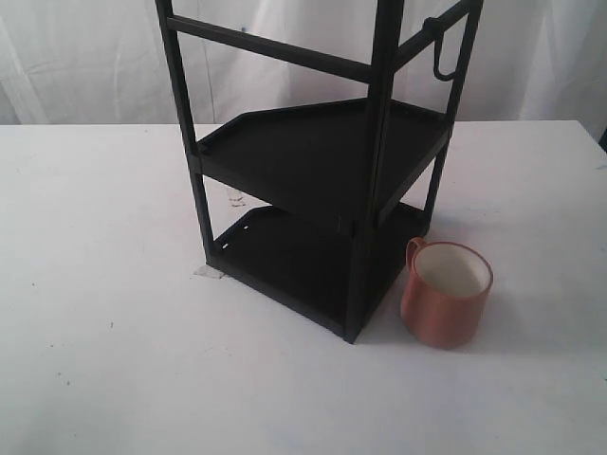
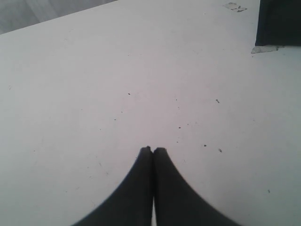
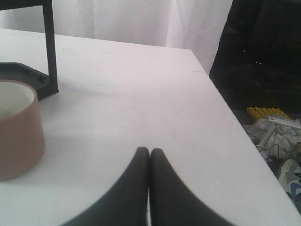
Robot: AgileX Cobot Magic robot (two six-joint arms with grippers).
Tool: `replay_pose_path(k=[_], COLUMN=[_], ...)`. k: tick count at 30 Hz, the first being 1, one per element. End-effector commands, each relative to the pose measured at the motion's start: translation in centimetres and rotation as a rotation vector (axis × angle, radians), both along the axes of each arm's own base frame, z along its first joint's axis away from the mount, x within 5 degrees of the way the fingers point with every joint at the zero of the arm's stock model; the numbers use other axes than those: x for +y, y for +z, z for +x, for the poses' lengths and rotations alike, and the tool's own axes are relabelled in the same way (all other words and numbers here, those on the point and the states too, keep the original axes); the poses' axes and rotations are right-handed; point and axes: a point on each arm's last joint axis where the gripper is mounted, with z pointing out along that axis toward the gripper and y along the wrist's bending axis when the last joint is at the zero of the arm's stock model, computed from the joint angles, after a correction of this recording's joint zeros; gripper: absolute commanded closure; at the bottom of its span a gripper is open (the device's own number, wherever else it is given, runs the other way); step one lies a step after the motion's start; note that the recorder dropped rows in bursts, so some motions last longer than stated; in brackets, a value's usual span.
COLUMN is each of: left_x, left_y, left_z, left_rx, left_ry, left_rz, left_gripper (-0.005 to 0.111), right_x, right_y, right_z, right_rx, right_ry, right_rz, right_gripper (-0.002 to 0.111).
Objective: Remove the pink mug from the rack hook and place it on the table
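The pink mug (image 1: 446,293) stands upright on the white table (image 1: 104,322), just right of the black rack's front leg, handle toward the rack. The right wrist view also shows the pink mug (image 3: 18,132) at its edge. High on the rack's right rail the thin black rack hook (image 1: 438,59) hangs bare. Neither arm appears in the exterior view. My left gripper (image 2: 153,149) is shut on nothing above bare table. My right gripper (image 3: 149,150) is shut too, empty, a short way from the mug.
The tall black two-shelf rack (image 1: 322,161) stands mid-table with a taped foot (image 2: 264,48). White curtain hangs behind. The table's right edge (image 3: 235,117) drops off to dark floor with clutter (image 3: 277,132).
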Motion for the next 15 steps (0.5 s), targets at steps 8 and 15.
replay_pose_path(k=[8, 15], left_x=[0.04, 0.12], left_y=[-0.10, -0.10], left_z=[-0.01, -0.01], left_rx=[-0.001, -0.001], left_ry=[0.014, 0.028], left_rz=[-0.009, -0.009], left_gripper=[0.107, 0.107], right_x=[-0.02, -0.02], right_y=[-0.04, -0.04], right_z=[-0.03, -0.03], right_rx=[-0.003, -0.003], right_ry=[0.002, 0.002], right_rz=[-0.016, -0.016], right_gripper=[0.108, 0.108])
